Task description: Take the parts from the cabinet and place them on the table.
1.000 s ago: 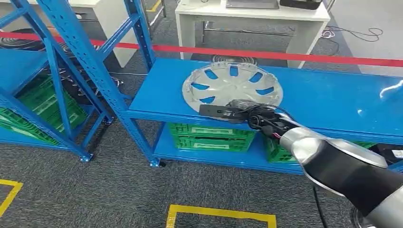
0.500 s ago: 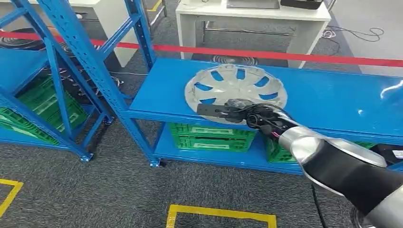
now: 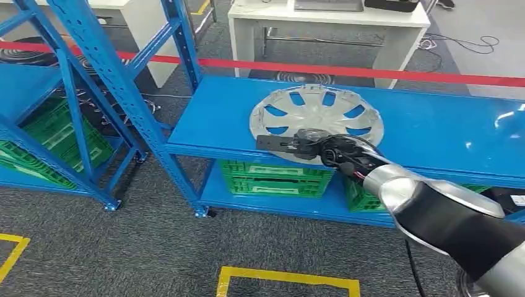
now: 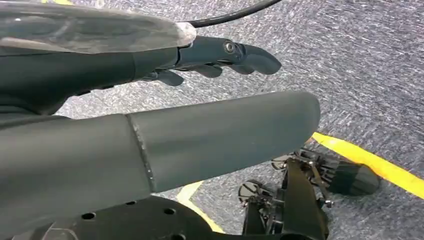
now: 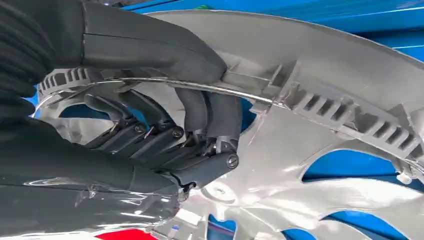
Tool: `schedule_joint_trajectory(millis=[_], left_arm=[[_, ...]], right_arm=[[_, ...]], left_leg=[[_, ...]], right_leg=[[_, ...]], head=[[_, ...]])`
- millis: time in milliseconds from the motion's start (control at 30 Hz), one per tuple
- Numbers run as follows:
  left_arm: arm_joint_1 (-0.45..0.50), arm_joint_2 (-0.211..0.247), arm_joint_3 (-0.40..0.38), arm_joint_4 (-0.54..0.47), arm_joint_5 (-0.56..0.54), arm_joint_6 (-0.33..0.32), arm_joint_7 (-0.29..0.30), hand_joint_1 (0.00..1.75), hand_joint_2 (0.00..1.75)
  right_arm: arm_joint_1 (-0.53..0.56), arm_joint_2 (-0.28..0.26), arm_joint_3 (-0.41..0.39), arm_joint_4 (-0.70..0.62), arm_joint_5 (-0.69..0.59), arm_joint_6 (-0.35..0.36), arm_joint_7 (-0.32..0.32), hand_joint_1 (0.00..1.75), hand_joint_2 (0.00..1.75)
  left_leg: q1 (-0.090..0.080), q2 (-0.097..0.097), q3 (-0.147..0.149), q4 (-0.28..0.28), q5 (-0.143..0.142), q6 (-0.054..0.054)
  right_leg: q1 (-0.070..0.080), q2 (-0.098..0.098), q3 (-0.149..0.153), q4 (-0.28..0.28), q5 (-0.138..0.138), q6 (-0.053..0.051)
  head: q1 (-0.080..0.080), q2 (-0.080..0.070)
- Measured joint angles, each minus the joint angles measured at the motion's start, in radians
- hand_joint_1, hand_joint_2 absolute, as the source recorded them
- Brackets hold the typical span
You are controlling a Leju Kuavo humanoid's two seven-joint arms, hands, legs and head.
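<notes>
The right hand (image 3: 322, 148) grips the near rim of the round silver plastic wheel cover (image 3: 317, 117), thumb over the edge, fingers (image 5: 200, 115) curled beneath; the cover sits on the blue metal shelf (image 3: 427, 127); the left hand (image 4: 220, 55) hangs over grey carpet (image 4: 360, 60), holding nothing, fingers loosely extended.

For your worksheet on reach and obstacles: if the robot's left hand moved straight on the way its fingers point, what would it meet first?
Probably the grey carpet floor. The left hand hangs with nothing ahead of its fingers but carpet, though depth is unclear.

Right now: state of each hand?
Left hand: holds nothing, fingers loosely apart.
Right hand: grips the rim of the silver hubcap.
</notes>
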Motion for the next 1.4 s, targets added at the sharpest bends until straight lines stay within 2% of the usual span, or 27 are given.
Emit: schedule_joint_trajectory(millis=[33, 367, 533, 633, 867, 1167, 1333, 1400], left_arm=[[0.0, 0.0, 0.0, 0.0, 0.0, 0.0, 0.0, 0.0, 1.75], [0.0, 0.003, 0.0, 0.0, -0.003, -0.01, -0.004, 0.0, 1.75], [0.0, 0.008, 0.002, 0.0, 0.017, 0.02, -0.01, 0.0, 1.75], [0.0, 0.01, 0.002, 0.0, 0.019, 0.021, -0.01, 0.0, 1.75], [0.0, 0.01, 0.002, 0.0, 0.021, 0.026, -0.013, 0.0, 1.75], [0.0, 0.009, 0.002, 0.0, 0.028, 0.04, -0.023, 0.0, 1.75], [0.0, 0.008, 0.002, 0.0, 0.03, 0.042, -0.023, 0.0, 1.75], [0.0, 0.007, 0.002, 0.0, 0.031, 0.043, -0.023, 0.0, 1.75]], right_arm=[[0.0, 0.0, 0.0, 0.0, 0.0, 0.0, 0.0, 1.75, 1.75], [0.0, -0.001, 0.0, -0.003, 0.007, 0.013, 0.014, 1.75, 1.75], [0.0, -0.001, -0.001, -0.012, -0.008, -0.014, 0.019, 1.75, 1.75], [0.002, -0.001, -0.013, -0.028, -0.08, -0.031, -0.039, 1.75, 1.75], [0.013, 0.0, -0.111, -0.127, -0.368, -0.031, -0.209, 1.75, 1.75], [0.024, -0.001, -0.206, -0.318, -0.677, -0.031, -0.31, 1.75, 1.75], [0.035, -0.003, -0.24, -0.388, -0.7, -0.033, -0.329, 1.75, 1.75], [0.045, -0.004, -0.251, -0.412, -0.718, -0.04, -0.361, 1.75, 1.75]], left_leg=[[0.0, 0.0, 0.0, 0.0, 0.0, 0.0], [0.0, 0.0, 0.0, 0.0, 0.0, 0.0], [0.0, 0.0, 0.0, 0.0, 0.0, 0.0], [0.0, 0.0, 0.0, -0.001, 0.0, 0.0], [0.0, 0.001, 0.0, -0.001, 0.0, 0.0], [0.0, 0.001, 0.0, -0.001, 0.001, -0.001], [0.0, 0.001, 0.0, -0.001, 0.001, -0.001], [0.0, 0.0, 0.0, -0.001, 0.001, -0.001]], right_leg=[[0.0, 0.0, 0.0, 0.0, 0.0, 0.0], [0.0, 0.0, 0.0, 0.0, 0.0, 0.0], [0.0, 0.0, 0.0, 0.0, 0.0, 0.0], [0.0, 0.0, 0.0, 0.0, 0.0, 0.0], [0.0, 0.002, 0.0, 0.0, 0.0, 0.0], [0.0, 0.001, -0.001, 0.0, 0.0, 0.0], [0.0, 0.001, -0.002, 0.0, 0.0, 0.0], [0.0, 0.001, -0.002, 0.0, 0.0, 0.0]], head=[[0.0, 0.0], [0.0, 0.0], [0.0, 0.0], [0.0, 0.0], [0.0, 0.0], [0.0, 0.0], [-0.001, 0.0], [0.0, 0.0]])
